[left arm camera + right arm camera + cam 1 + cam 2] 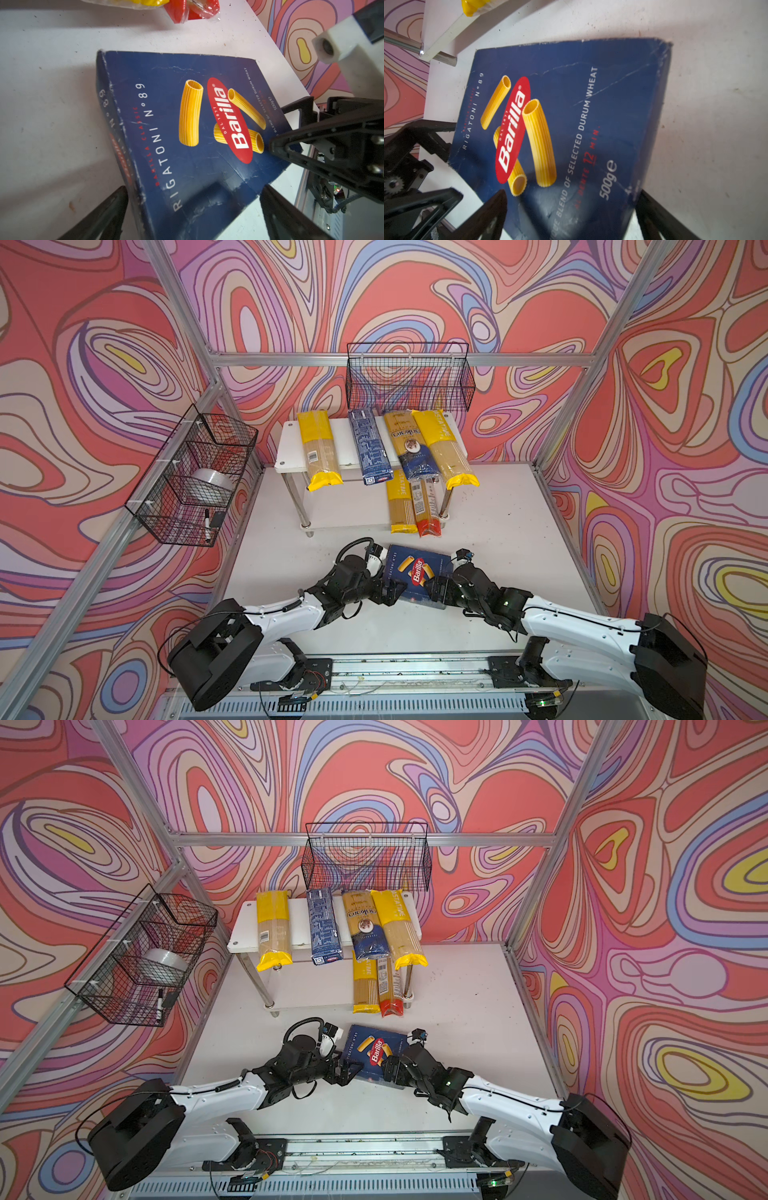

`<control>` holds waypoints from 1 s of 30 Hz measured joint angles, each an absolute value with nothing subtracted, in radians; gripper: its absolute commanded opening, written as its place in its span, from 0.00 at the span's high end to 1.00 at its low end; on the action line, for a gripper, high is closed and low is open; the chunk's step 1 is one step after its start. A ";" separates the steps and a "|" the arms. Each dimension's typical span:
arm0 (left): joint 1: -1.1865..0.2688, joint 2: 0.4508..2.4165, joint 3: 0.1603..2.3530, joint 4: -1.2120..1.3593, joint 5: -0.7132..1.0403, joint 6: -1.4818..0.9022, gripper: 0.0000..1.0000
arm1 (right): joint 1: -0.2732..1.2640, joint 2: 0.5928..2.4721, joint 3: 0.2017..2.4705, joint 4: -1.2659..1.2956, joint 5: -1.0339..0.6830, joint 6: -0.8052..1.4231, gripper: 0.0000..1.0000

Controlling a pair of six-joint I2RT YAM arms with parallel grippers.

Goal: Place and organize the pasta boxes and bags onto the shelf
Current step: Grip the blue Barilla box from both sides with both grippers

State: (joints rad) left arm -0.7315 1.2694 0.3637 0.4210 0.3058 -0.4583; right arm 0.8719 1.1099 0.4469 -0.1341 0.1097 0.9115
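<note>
Jaws status, left arm (pixel 282 614) and right arm (pixel 573 622): spread wide, clamped on nothing. Find left jaws over the near left corner of the rigatoni box (pixel 417 576), one finger (pixel 104 212) beside its long side, the other off its short end. Find right jaws at the near right side, likewise straddling cardboard, no squeeze evident. Note box position: flat on the surface (pixel 498 531), label up, just in front of the shelf (pixel 286 448), between both arms.

Count as done, top tier: yellow bag (pixel 318 450), narrow blue box (pixel 371 448), ankara bag (pixel 409 448), second yellow bag (pixel 444 452), laid side by side, front ends overhanging the edge. Count as done, lower tier, right part: third yellow bag (pixel 401 506) and red-ended bag (pixel 428 510), also overhanging. Count as outstanding: rigatoni box only. Judge the task near its end: one grasp, lift and placement left, then perhaps squaring of the overhanging packets.
</note>
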 measured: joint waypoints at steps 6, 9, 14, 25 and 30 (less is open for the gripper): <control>-0.754 1.264 0.364 0.416 0.279 -0.464 0.00 | 0.869 1.196 0.505 -0.135 0.072 0.877 0.02; -0.754 1.252 0.358 0.416 0.257 -0.478 0.00 | 0.869 1.235 0.533 -0.135 0.060 0.864 0.02; -0.754 1.180 0.319 0.397 0.231 -0.506 0.00 | 0.871 1.298 0.582 -0.135 0.051 0.845 0.02; -0.754 0.846 0.216 0.196 0.157 -0.545 0.00 | 0.935 1.422 0.717 -0.145 0.040 0.803 0.02; -0.754 0.703 0.203 0.076 0.110 -0.554 0.00 | 0.944 1.485 0.752 -0.096 0.012 0.794 0.02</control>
State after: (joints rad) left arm -0.7536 0.7033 0.2028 0.0765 0.1097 -0.5541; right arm 0.9440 1.4853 0.7525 -0.0963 0.0116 0.7944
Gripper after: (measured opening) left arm 0.999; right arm 0.983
